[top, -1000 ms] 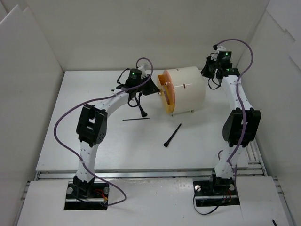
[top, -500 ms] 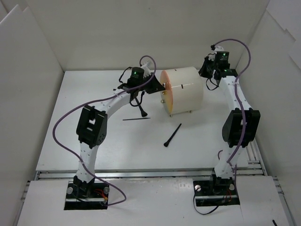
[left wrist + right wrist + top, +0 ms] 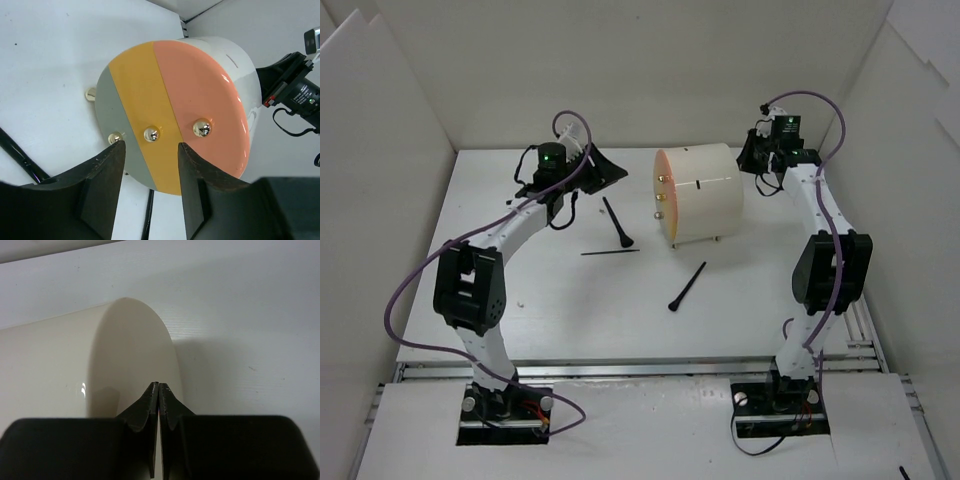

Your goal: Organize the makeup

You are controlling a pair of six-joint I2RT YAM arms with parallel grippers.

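Staging a pick — left gripper (image 3: 605, 168) spread empty facing the shut drawers (image 3: 175, 110) of the cream cylinder (image 3: 705, 190), right gripper (image 3: 159, 387) clenched on nothing behind it, black brushes (image 3: 616, 222) loose on the table (image 3: 520, 300) nearby — next move likely a reach for a brush.

White matte counter (image 3: 600, 320), flat, fills the middle of the top view. Plain white back wall (image 3: 650, 70) rises from its far edge. Left wall (image 3: 380, 200) and right wall (image 3: 910, 180) are white panels leaning outward, boxing the counter on three sides. Overlapping panel edges (image 3: 345, 30) show at upper left. Silver metal rails (image 3: 650, 370) run along the counter's near edge, with a white board (image 3: 650, 420) just in front of them. Light is even and diffuse, from above; shadows are soft and faint. Left wrist view: same white counter, with a wall seam (image 3: 184, 22) at top.
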